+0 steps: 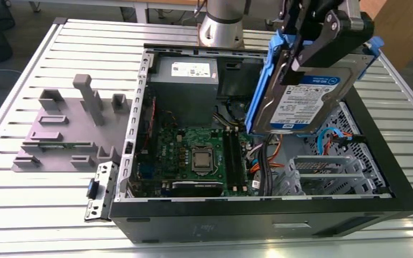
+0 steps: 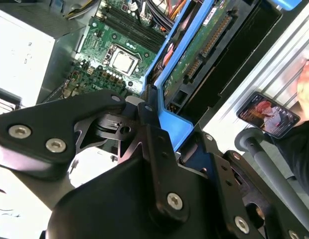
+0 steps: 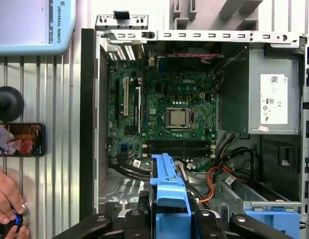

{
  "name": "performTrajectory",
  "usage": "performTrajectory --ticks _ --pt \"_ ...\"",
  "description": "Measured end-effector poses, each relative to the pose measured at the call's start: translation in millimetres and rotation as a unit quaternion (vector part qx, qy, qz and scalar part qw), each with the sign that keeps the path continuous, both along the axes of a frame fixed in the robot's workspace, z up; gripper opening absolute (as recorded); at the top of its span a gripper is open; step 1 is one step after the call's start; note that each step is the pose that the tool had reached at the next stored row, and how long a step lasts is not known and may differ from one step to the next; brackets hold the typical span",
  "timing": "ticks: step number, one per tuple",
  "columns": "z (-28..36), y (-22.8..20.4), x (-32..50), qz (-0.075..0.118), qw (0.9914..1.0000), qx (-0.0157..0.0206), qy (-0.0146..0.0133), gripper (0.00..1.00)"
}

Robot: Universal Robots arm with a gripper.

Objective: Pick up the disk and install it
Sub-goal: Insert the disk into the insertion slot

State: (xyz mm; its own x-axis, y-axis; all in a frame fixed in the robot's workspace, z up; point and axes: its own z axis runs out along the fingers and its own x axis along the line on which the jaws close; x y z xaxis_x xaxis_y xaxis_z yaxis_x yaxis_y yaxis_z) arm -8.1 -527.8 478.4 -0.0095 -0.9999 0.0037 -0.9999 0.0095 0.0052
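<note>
The disk (image 1: pixel 303 102), a silver-grey drive with a white-and-blue label in a bright blue frame, hangs tilted on edge above the open computer case (image 1: pixel 264 207). My gripper (image 1: pixel 314 40) is shut on the disk's upper edge. In the first wrist view the blue frame (image 3: pixel 167 189) sticks out from between my black fingers (image 3: pixel 139 214) over the case interior. The second wrist view looks along the disk's green circuit-board underside (image 2: pixel 199 50), with the gripper (image 2: pixel 154 117) clamped on the blue frame. A metal drive cage (image 1: pixel 328 172) sits below the disk, at the exterior view's right.
Inside the case are the green motherboard (image 1: pixel 192 156), a grey power-supply box (image 1: pixel 189 72) and loose cables (image 1: pixel 264 161). A grey plastic fixture (image 1: pixel 70 129) stands on the slatted table at the exterior view's left. Beside the case lie a phone (image 3: pixel 20 139) and a person's hand (image 3: pixel 7 199).
</note>
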Motion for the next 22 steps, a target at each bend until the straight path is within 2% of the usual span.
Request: performTrajectory --ticks 8,16,22 --pt "-0.5 -13.5 2.3 0.0 1.0 0.0 0.0 0.37" --pt "-1.4 -16.5 26.1 0.0 1.0 -0.0001 0.0003 0.37" --pt "-3.9 -25.9 32.3 0.0 1.0 0.0 0.0003 0.37"
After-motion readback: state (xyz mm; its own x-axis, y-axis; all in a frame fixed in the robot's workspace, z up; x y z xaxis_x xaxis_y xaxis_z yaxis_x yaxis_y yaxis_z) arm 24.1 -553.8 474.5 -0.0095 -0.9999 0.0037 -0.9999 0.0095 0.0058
